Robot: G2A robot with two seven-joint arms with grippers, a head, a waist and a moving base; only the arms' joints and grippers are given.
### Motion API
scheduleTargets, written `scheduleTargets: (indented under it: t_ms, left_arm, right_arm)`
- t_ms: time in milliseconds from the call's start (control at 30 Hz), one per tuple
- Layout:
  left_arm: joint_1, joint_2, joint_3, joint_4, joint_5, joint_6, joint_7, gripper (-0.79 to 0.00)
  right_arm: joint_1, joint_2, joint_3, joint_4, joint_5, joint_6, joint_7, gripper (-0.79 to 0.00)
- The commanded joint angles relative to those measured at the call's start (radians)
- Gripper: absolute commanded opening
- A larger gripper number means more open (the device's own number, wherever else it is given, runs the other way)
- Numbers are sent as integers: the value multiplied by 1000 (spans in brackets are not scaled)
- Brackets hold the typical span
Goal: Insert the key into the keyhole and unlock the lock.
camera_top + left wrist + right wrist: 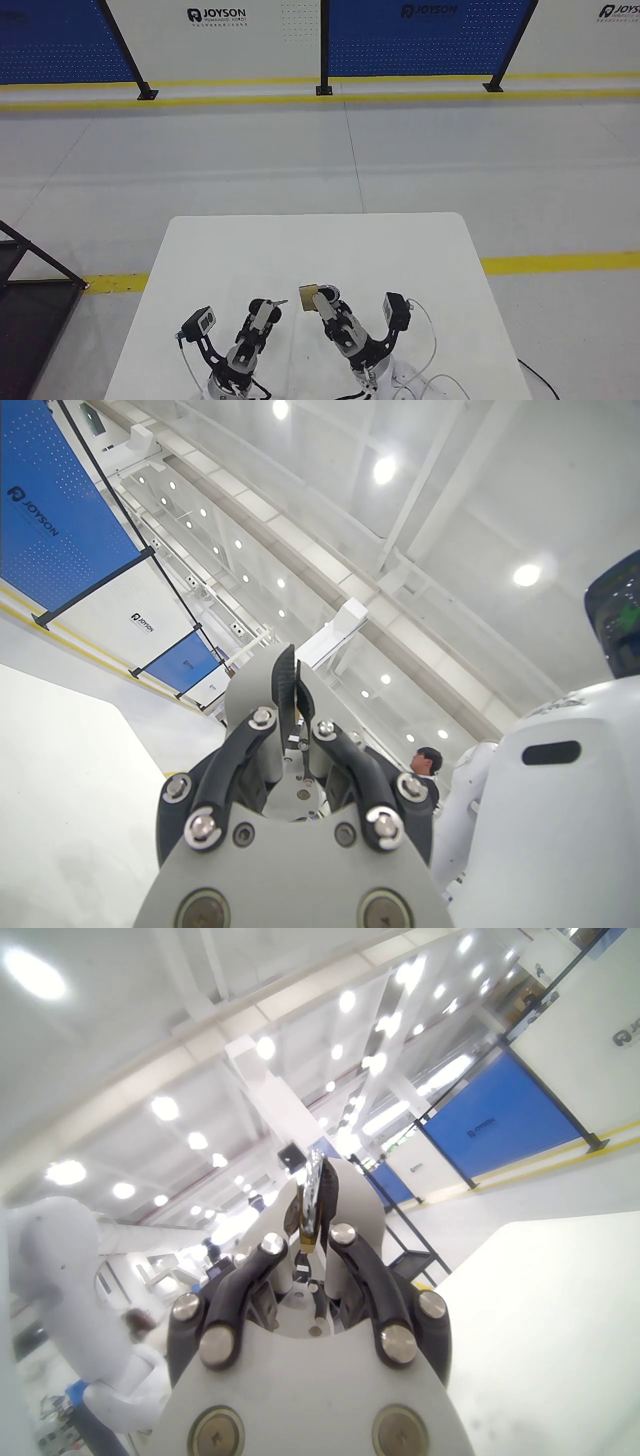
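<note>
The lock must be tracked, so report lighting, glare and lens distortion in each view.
Top view: even light, no glare on table or lock. Right wrist view: ceiling lamps flare white around the right gripper, the lock's metal glints, beams bow. Left wrist view: lamps are separate bright spots clear of the left gripper; beams curve mildly.

A brass lock point(308, 295) with a silver shackle is held in the right end effector point(316, 298), above the counter's point(320, 240) near edge. A small key point(281, 302) juts from the left end effector point(271, 306), pointing at the lock just beside it.
</note>
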Motion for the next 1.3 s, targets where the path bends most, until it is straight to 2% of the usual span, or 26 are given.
scheduleTargets:
  t_ms: [0, 400, 1267]
  left_arm:
    - [2, -1, 0, -1, 27, 0, 19, -785]
    - [-28, -7, 32, 44, 82, 0, 59, -785]
    - [-49, -29, 32, 56, 101, 3, 64, -785]
  right_arm:
    - [1, -1, -1, 0, -7, 5, -1, -785]
    - [1, -1, -1, 0, -7, 5, -1, -785]
    - [1, -1, -1, 0, -7, 5, -1, -785]
